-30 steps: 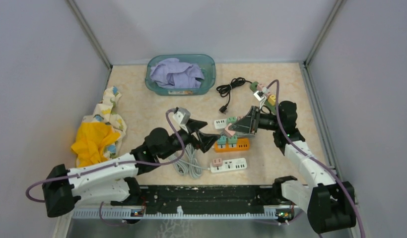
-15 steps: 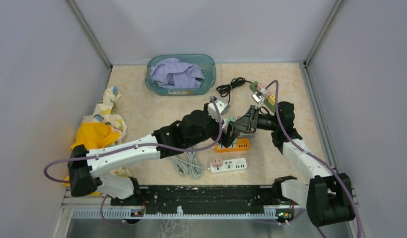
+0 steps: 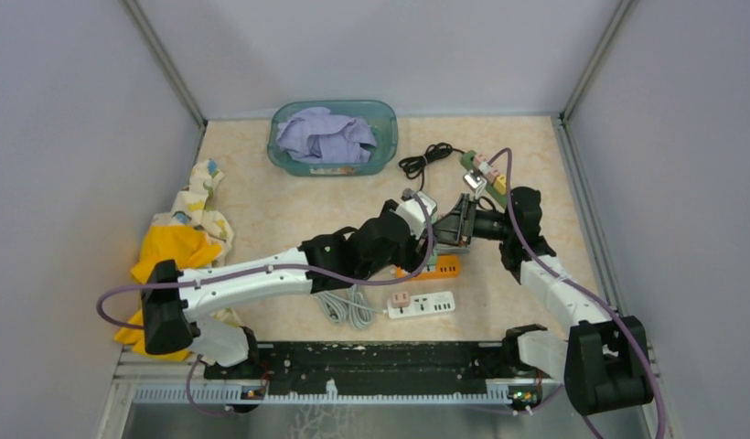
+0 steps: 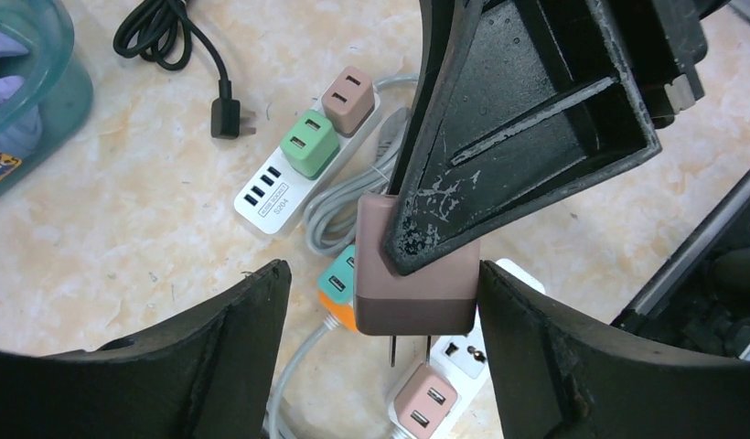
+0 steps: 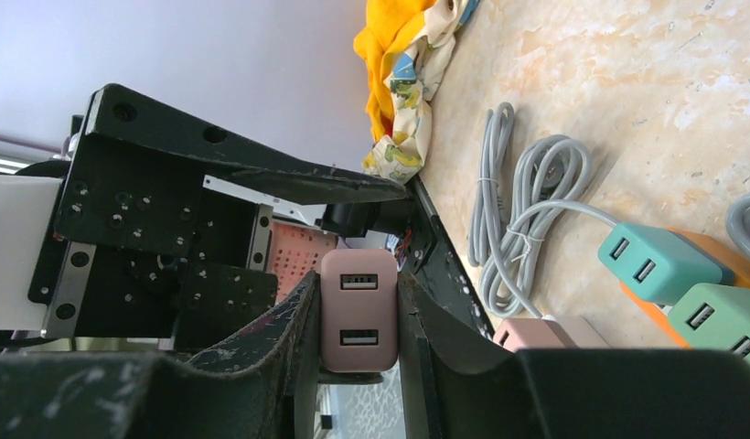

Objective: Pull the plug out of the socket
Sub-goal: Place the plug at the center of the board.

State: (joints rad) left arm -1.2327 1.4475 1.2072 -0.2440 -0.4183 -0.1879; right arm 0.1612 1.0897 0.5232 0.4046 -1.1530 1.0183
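So the plug (image 4: 415, 294) is a chunky rounded block of matte plastic, pale pink on top and a darker brownish mauve below. It has two USB slots on one face and two thin metal prongs sticking out of the bottom. It's up in the air, clear of the strips on the table (image 4: 124, 210), roughly over the orange power strip (image 3: 442, 267) with its teal adapters.

The right gripper (image 5: 358, 315) is pinching it. Its scuffed black wedge fingers are clamped on both flat sides, coming in from 12 o'clock in the left wrist view.

The left gripper (image 4: 380, 274) is spread, one worn black finger on each side of the plug. There's a clear gap at 9 o'clock. The finger at 3 o'clock sits right beside it, and I can't tell if it touches.

At 10 o'clock from the plug there's a glossy white power strip (image 4: 278, 197) with a green cube and a tan one plugged in. A coiled grey cord (image 5: 518, 210) lies on the speckled beige table.
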